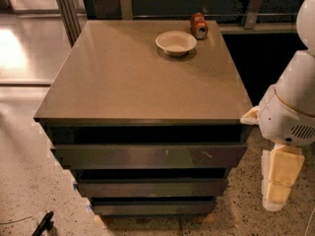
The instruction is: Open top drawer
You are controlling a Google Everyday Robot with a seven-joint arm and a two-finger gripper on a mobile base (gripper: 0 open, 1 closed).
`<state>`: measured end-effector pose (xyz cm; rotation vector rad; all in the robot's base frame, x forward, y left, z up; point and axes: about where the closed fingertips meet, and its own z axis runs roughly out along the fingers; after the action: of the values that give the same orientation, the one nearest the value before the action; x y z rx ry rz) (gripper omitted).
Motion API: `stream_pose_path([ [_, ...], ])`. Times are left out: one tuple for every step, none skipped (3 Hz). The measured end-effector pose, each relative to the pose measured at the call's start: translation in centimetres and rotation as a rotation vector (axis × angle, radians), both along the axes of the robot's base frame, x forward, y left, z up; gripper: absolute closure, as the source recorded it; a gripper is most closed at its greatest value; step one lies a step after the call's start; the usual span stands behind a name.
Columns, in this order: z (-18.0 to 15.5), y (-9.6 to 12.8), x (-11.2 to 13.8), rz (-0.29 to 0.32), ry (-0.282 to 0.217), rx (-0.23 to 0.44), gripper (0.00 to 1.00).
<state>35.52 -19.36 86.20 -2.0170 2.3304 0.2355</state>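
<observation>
While apart, top drawer (147,156) left of pincer (276,187).

Likely an office or lab: polished speckled floor (22,181), glass partition (29,38) behind a grey drawer counter (123,82), robot gripper (279,178) hanging at the counter's right.
</observation>
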Motion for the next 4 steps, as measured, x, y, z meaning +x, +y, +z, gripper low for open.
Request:
stream_pose_path([
  [-0.5, 0.0, -0.2, -0.002, 0.001, -0.003, 0.00],
  [-2.0, 0.2, 0.3, -0.009, 0.014, 0.050, 0.00],
  [-6.6, 1.0, 1.7, -0.026, 0.071, 0.105, 0.00],
  [-6.9, 1.1, 1.4, -0.016, 0.079, 0.114, 0.00],
])
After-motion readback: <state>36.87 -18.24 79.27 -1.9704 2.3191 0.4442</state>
